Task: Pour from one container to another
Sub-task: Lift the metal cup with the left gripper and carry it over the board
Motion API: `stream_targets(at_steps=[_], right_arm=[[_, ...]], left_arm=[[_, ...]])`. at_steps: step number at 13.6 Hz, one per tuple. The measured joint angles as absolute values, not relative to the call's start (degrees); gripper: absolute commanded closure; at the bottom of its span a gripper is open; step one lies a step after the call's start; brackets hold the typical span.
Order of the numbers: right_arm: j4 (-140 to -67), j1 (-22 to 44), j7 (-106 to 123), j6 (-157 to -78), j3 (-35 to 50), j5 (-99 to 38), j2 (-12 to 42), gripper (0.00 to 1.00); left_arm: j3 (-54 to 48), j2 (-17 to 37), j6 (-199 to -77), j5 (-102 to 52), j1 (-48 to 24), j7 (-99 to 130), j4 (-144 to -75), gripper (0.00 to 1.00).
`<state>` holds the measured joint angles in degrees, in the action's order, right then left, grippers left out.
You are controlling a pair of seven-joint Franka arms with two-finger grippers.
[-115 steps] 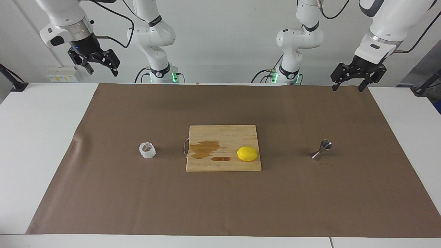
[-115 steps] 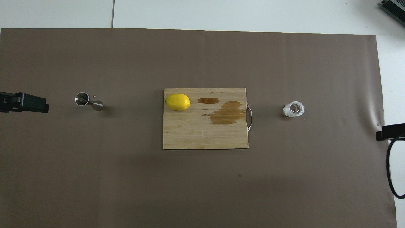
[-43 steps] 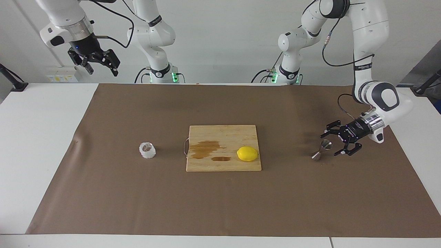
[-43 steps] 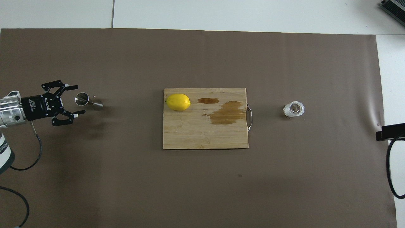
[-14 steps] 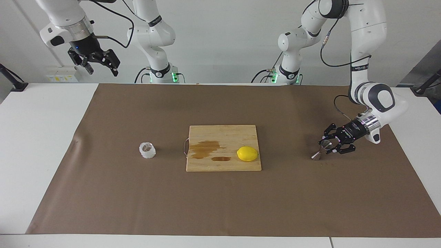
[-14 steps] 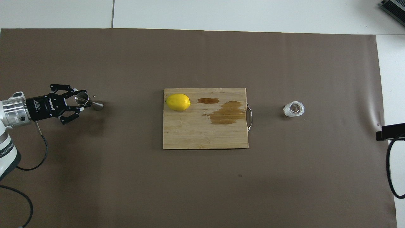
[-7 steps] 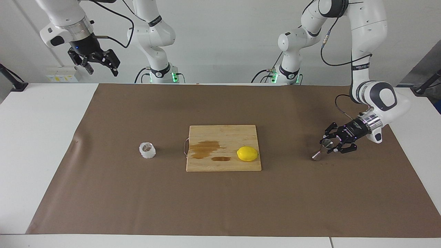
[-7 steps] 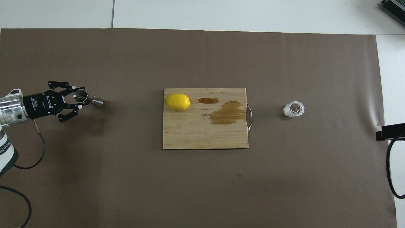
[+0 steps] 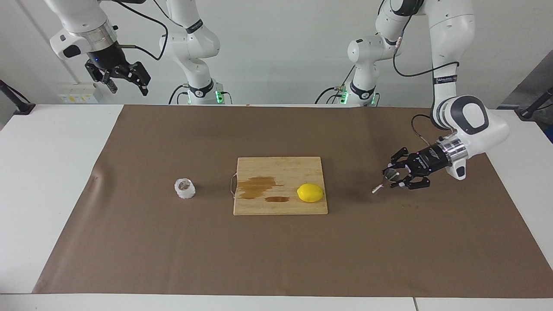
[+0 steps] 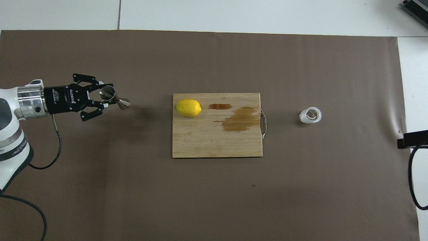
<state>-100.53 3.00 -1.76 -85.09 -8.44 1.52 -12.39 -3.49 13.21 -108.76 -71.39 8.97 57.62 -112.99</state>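
The small steel jigger (image 9: 383, 182) (image 10: 116, 99) hangs tilted, its wide mouth between the fingertips of my left gripper (image 9: 393, 175) (image 10: 106, 95), which is shut on it. They are over the brown mat, toward the left arm's end of the cutting board. The squat bumpy glass cup (image 9: 185, 188) (image 10: 310, 115) stands upright on the mat toward the right arm's end of the board. My right gripper (image 9: 129, 84) waits open and empty, raised high near its own base.
A wooden cutting board (image 9: 281, 168) (image 10: 207, 140) with wet stains lies mid-table, with a metal handle on its end toward the glass cup. A yellow lemon (image 9: 310, 192) (image 10: 188, 107) rests on it toward the left arm's end. A brown mat (image 9: 276, 250) covers the table.
My left gripper closed on the jigger, lifted it off the mat and carried it toward the cutting board. The right arm has not moved.
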Motion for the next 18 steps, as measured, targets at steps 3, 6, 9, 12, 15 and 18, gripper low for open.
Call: stream_targets(at_steps=[3,6,9,12,15,18], right_arm=[[-100.5,3.0,-1.8,-85.1,-8.4,1.5,-12.4,0.00],[-100.5,3.0,-1.8,-85.1,-8.4,1.5,-12.4,0.00],[-100.5,3.0,-1.8,-85.1,-8.4,1.5,-12.4,0.00],[-100.5,3.0,-1.8,-85.1,-8.4,1.5,-12.4,0.00],[-100.5,3.0,-1.8,-85.1,-8.4,1.5,-12.4,0.00],[-100.5,3.0,-1.8,-85.1,-8.4,1.5,-12.4,0.00]], left_arm=[[-3.6,11.7,-111.6,-71.4,4.1,62.6,-112.8,1.00],[-4.0,10.6,-119.6,-73.1,-3.0,68.9,-112.8,1.00],[-5.1,10.6,-125.9,-79.2,-7.5,70.7,-112.9,1.00],[-5.9,10.8,-136.4,-87.8,-13.9,70.9,-113.2,1.00],[-6.2,11.1,-145.9,-96.8,-20.6,70.9,-113.4,1.00],[-7.1,12.3,-151.8,-101.1,-25.2,70.8,-113.1,1.00]])
